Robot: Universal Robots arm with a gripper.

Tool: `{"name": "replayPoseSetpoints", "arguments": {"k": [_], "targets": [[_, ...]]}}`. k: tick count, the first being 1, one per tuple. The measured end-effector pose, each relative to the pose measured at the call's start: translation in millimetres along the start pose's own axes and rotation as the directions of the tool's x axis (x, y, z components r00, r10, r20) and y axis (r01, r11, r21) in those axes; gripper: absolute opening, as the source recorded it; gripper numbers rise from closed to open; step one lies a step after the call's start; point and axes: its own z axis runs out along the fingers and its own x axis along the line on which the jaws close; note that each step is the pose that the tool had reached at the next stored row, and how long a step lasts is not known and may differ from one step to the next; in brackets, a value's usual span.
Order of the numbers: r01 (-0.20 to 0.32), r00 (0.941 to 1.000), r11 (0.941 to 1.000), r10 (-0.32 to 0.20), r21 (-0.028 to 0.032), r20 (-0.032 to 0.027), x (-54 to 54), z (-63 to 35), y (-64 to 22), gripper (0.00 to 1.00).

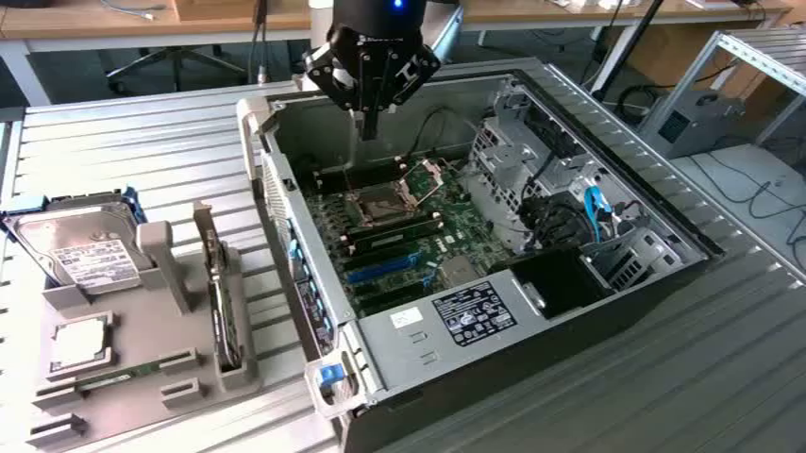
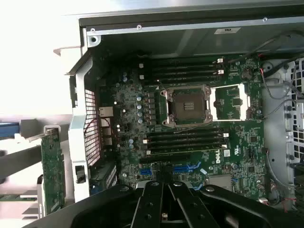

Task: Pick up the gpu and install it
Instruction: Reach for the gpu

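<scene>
Gripper (image 1: 366, 127) pressed together, empty, above open case (image 1: 283, 170); gpu (image 1: 226, 302) edge-on in holder (image 1: 158, 260), mostly hidden.

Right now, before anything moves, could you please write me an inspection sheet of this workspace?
Surface: ribbed grey metal table.
Job's things: slim dark gpu card on edge in grey plastic holder, untouched; open grey computer case beside it, green motherboard exposed.
Clutter: silver hard drive with white label and thin green memory stick, in the holder.
Grippers: black gripper above the case, jaws shut, empty.
Cables: blue cables inside the case; black cables beside the table.
Surroundings: wooden desks, office chair base.
</scene>
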Motion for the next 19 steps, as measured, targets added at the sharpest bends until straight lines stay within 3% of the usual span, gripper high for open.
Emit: {"name": "replayPoseSetpoints", "arguments": {"k": [19], "targets": [[0.0,1.0,1.0,0.0,0.0001,0.0,7.5,-0.2,-0.6,0.11]]}}
